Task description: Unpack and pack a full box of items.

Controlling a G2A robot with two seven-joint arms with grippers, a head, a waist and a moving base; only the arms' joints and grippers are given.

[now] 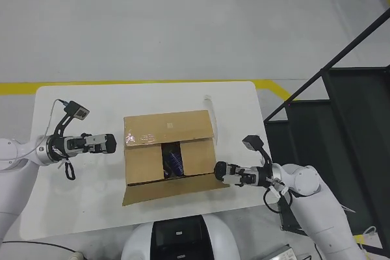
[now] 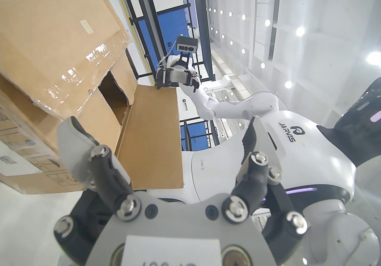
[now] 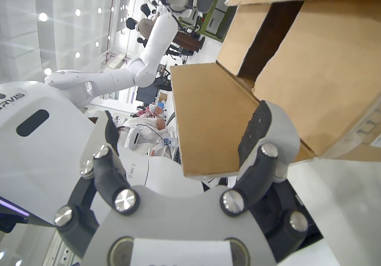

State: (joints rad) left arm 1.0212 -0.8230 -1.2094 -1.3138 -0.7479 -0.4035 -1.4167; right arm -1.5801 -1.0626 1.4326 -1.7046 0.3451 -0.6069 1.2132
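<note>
A brown cardboard box (image 1: 169,156) sits mid-table. Its far flap (image 1: 169,127), with torn clear tape, lies over the top, and its near flap (image 1: 175,188) is folded outward toward the table's front edge. Through the gap a dark purple item (image 1: 174,162) shows inside. My left gripper (image 1: 109,143) hovers open just left of the box, level with its upper edge; the box wall (image 2: 53,49) lies ahead of its fingers (image 2: 74,142). My right gripper (image 1: 220,172) stands open at the near flap's right corner, and that flap (image 3: 208,118) lies between its fingers (image 3: 262,127).
The white table (image 1: 84,195) has bare surface left and in front of the box. A dark metal rack (image 1: 351,117) stands beyond the table's right edge. A yellow floor line (image 1: 13,88) runs behind the table.
</note>
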